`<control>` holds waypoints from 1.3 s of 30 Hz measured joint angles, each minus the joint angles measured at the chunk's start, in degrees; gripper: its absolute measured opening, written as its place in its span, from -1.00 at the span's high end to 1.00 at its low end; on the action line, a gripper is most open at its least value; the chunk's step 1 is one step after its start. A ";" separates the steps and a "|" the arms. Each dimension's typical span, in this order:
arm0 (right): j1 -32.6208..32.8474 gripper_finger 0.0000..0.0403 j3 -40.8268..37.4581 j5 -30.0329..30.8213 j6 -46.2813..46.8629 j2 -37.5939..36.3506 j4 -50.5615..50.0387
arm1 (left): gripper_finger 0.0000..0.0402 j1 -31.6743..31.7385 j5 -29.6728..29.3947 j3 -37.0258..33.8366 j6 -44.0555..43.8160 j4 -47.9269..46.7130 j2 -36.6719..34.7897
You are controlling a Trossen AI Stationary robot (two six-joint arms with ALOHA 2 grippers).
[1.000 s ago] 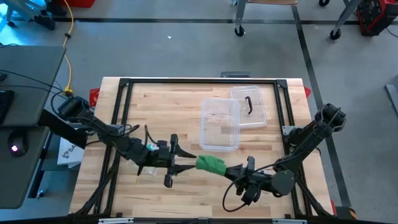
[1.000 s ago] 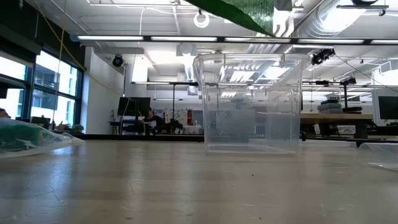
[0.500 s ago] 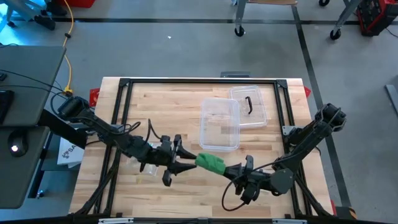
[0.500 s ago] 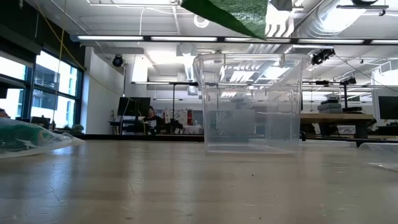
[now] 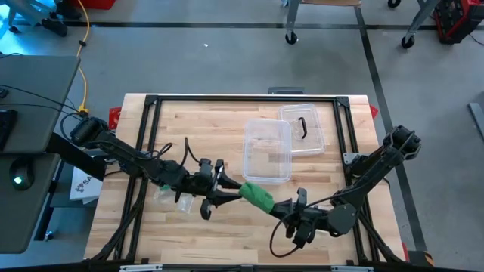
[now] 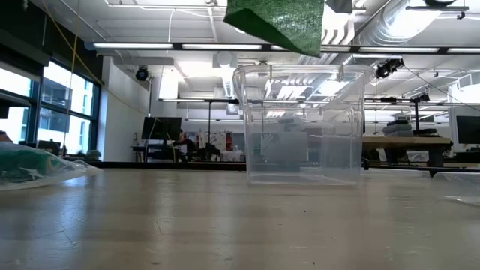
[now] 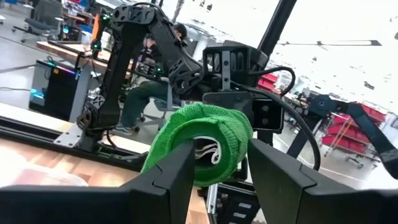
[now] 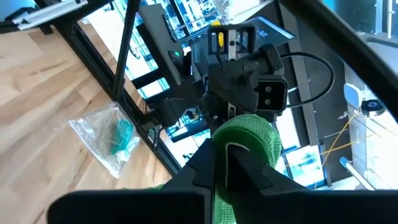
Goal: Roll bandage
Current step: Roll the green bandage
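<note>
A green bandage point(image 5: 257, 196), partly wound into a roll, hangs above the near middle of the table between my two grippers. My left gripper point(image 5: 231, 192) comes from the table's left and is shut on the roll point(image 7: 199, 146), whose hollow end faces its camera. My right gripper point(image 5: 278, 208) comes from the near right and is shut on the bandage's other end point(image 8: 245, 140). In the low view only the bandage's lower edge point(image 6: 277, 22) shows at the top of the picture. My left gripper pinches the roll by its rounded sides point(image 7: 163, 146) between its two fingers point(image 7: 177, 177). The fingers lie about level and point toward the table's right. The roll is lifted clear of the table. My right gripper pinches green cloth at the end that faces it point(image 8: 252, 146) between its shut fingers point(image 8: 217, 168), level, from the table's near right. A strip of green point(image 8: 224, 202) runs back along the fingers. Whether it is a loose end or the roll's wall does not show.
A clear plastic box point(image 5: 267, 151) and its lid point(image 5: 302, 128) stand just beyond the grippers, toward the far edge. A clear bag with something green inside point(image 5: 168, 195) lies on the table under my left arm. The black frame point(image 5: 242, 100) borders the tabletop.
My left gripper has shifted a little toward the table's right and far edge and has rolled about its own line, turning the roll with it. The bandage's lower edge, slanted before, still hangs slanted. The right gripper has kept still.
</note>
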 joint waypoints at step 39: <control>-7.66 0.89 0.11 -22.72 55.97 -2.84 -4.12 | 0.95 -10.78 -8.86 -0.05 31.07 -6.83 -0.11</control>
